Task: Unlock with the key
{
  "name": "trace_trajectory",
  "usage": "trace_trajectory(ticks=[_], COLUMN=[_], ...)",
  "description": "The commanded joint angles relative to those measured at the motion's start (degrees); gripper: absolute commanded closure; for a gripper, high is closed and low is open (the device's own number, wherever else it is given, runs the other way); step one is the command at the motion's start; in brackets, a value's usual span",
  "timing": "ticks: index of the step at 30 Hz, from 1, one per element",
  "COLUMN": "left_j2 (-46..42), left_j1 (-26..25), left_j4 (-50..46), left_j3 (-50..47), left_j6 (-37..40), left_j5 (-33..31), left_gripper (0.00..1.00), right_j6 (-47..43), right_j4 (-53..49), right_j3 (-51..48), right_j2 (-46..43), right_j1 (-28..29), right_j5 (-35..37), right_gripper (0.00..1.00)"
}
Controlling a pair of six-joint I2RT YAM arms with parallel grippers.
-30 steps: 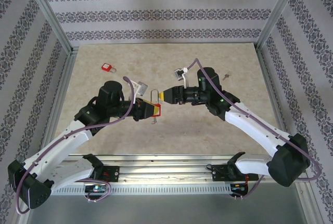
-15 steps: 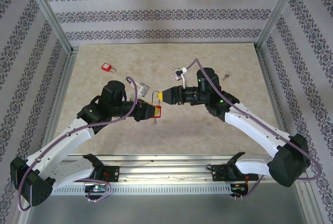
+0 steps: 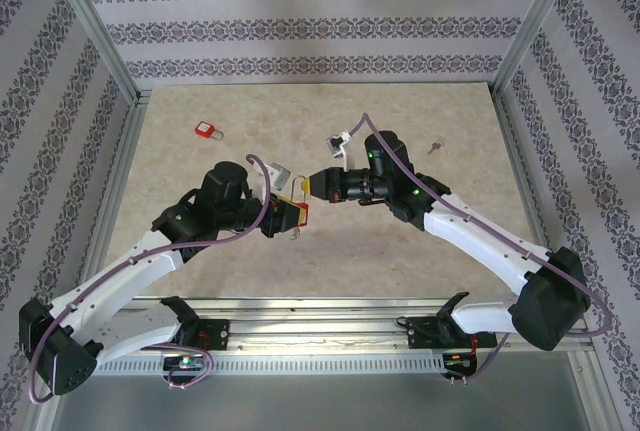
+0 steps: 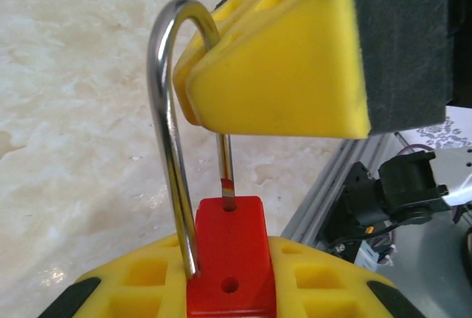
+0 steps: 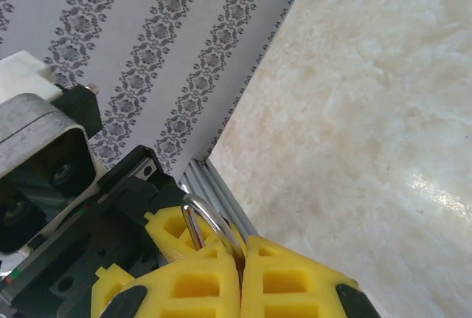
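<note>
My left gripper [image 3: 288, 214] is shut on the red body of a padlock [image 4: 230, 259], held between its yellow fingers [image 4: 133, 285]. The steel shackle [image 4: 164, 111] rises from the body. Its short leg ends just above its hole, out of the body. My right gripper [image 3: 312, 183] comes in from the right. It is shut on the top bend of the shackle [image 5: 210, 222], which is pinched between its yellow pads [image 5: 295, 281]. A small metal piece that looks like the key [image 3: 294, 232] hangs below the lock body.
A second red padlock [image 3: 208, 130] lies at the back left of the table. A small key [image 3: 434, 147] lies at the back right. Patterned walls and aluminium posts [image 3: 95, 26] close in the sides and back.
My right gripper has moved left onto the shackle and gone from open to shut on it. My left arm has stayed about in place with the padlock.
</note>
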Motion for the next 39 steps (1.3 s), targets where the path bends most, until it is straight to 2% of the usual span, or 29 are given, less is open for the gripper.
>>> trace_trajectory(ticks=[1,4,7,12,20,24,27,31,35,39], left_j2=[-1.08,-2.23,-3.7,-4.16,-5.69,-6.69,-6.63,-6.93,-6.45,-5.83], left_j1=[-1.11,-1.2,-1.2,-2.61,-4.18,-4.15,-4.18,-4.17,-4.12,-4.18], left_j4=[-2.32,-4.47,-4.39,-1.02,2.33,4.14,3.88,3.08,2.65,3.4], left_j3=[-2.39,-2.31,-3.15,-4.88,-6.16,-7.83,-7.62,-7.59,-7.17,-7.01], left_j6=[3.27,4.43,4.68,6.02,9.97,10.63,10.58,10.92,11.46,10.74], left_j5=[-2.81,-10.05,-18.38,-23.75,-23.94,-20.24,-15.35,-13.89,-12.63,-12.33], left_gripper=[1.0,1.0,1.0,1.0,1.0,1.0,1.0,1.0,1.0,1.0], right_j6=[0.37,0.35,4.3,11.12,20.29,20.4,16.68,14.29,10.66,6.24], right_j4=[-2.44,-9.45,-9.21,-9.42,-5.57,-4.18,-4.47,-3.7,-4.08,-10.56], right_j3=[4.52,6.38,6.08,6.45,3.37,2.28,2.02,1.19,2.48,4.35], right_j2=[-0.44,-0.45,-0.84,-0.23,-0.75,-1.44,-2.02,-2.76,-2.51,-1.27], right_j1=[-0.52,-1.15,-1.13,0.27,0.4,-0.24,-1.38,-3.41,-3.94,-4.7], right_j5=[7.88,12.18,13.51,17.61,19.43,19.19,17.64,14.14,10.78,11.96], right_gripper=[1.0,1.0,1.0,1.0,1.0,1.0,0.88,0.76,0.53,0.51])
